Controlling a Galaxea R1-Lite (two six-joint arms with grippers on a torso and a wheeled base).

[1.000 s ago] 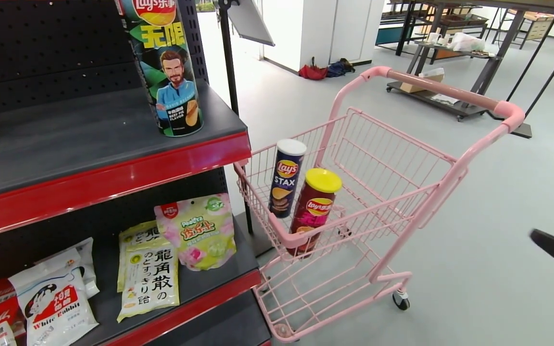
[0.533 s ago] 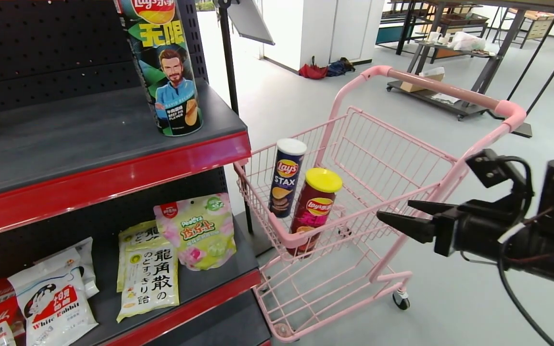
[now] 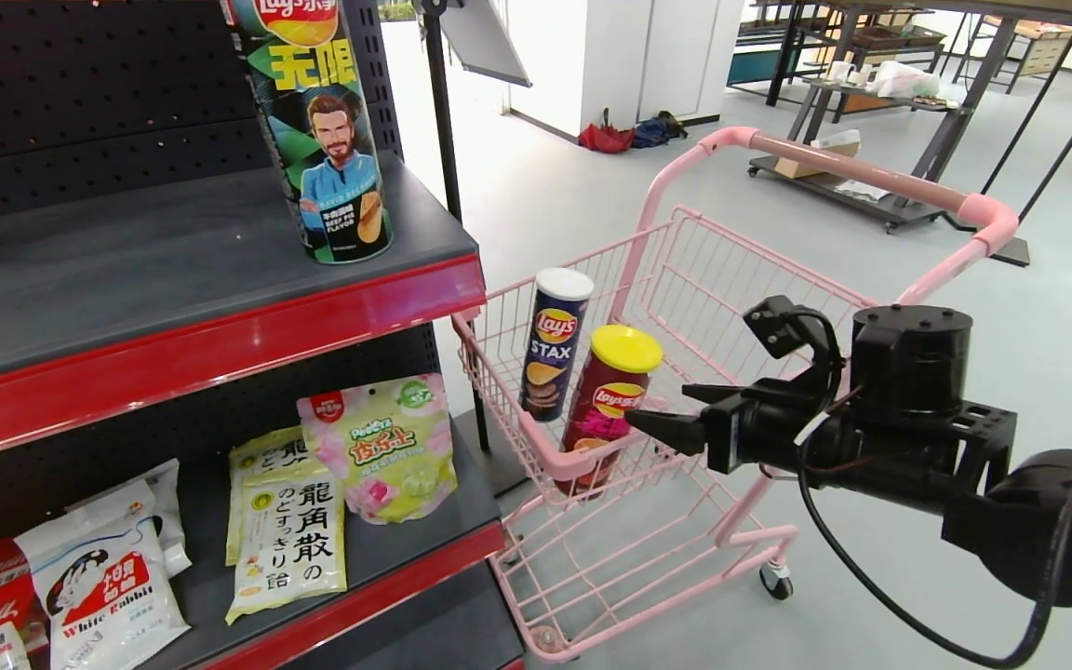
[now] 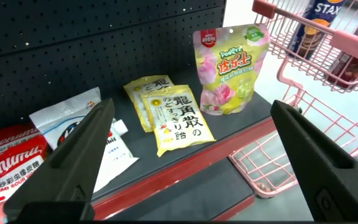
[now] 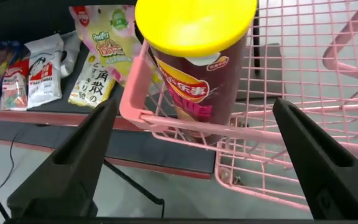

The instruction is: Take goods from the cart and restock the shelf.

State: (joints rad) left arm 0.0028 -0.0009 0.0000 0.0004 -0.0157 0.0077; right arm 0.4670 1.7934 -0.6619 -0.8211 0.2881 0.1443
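Note:
A pink wire cart point(image 3: 857, 175) stands to the right of the shelf point(image 3: 220, 340). Two crisp cans stand upright in its near corner: a dark red can with a yellow lid point(image 3: 612, 402) point(image 5: 196, 74) and a blue can with a white lid point(image 3: 553, 342) point(image 4: 321, 25). My right gripper point(image 3: 663, 408) point(image 5: 194, 109) is open, level with the red can and just to its right, outside the cart's wire wall, touching nothing. My left gripper point(image 4: 188, 112) is open and empty in front of the lower shelf.
A tall green-and-black can point(image 3: 327, 140) stands on the upper shelf board near its right end. Several snack bags lie on the lower shelf, among them a green-pink pouch point(image 3: 382, 451) point(image 4: 229, 65) and a yellow bag point(image 3: 285, 540). Grey floor lies open right of the cart.
My right arm has swung in from the right edge toward the cart, its open gripper now close to the red can. Cans, cart and shelf goods have not moved.

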